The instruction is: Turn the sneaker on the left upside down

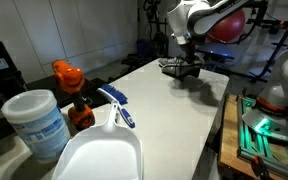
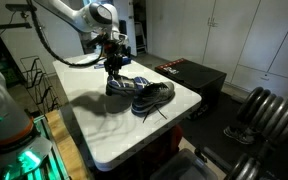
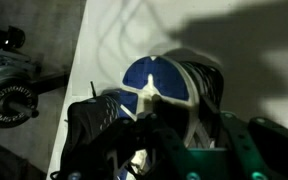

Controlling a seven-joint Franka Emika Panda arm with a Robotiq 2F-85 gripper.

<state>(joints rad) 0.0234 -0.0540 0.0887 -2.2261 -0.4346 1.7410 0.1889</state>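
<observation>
Across the middle of both exterior views stretched a white table (image 2: 102, 138), with the Panda arm (image 2: 72, 12) reaching in from the upper left of one frame and bending down over its far end. Near that end, at centre frame, was a pair of sneakers side by side. The sneaker on the left (image 2: 121, 87) hung directly under the wrist, and the second sneaker (image 2: 156, 96) lay to its right with its laces spilling toward the table edge. Only the right one rested sole-down; the left was held up off the table, and the turn had not been made. The gripper (image 2: 115, 68) had its fingertips down at the left shoe's upturned sole. In the wrist view a blue-and-white shoe sole (image 3: 154, 85) filled the centre, with the fingers low in the frame, dark and blurred. They were clenched on the shoe. In an exterior view a white dustpan (image 1: 99, 150) and a lidded tub (image 1: 36, 120) sat at lower left, well apart from the shoes.

The step in hand looked like lifting the shoe. The next move would call for a wrist roll to set it down sole-down.
</observation>
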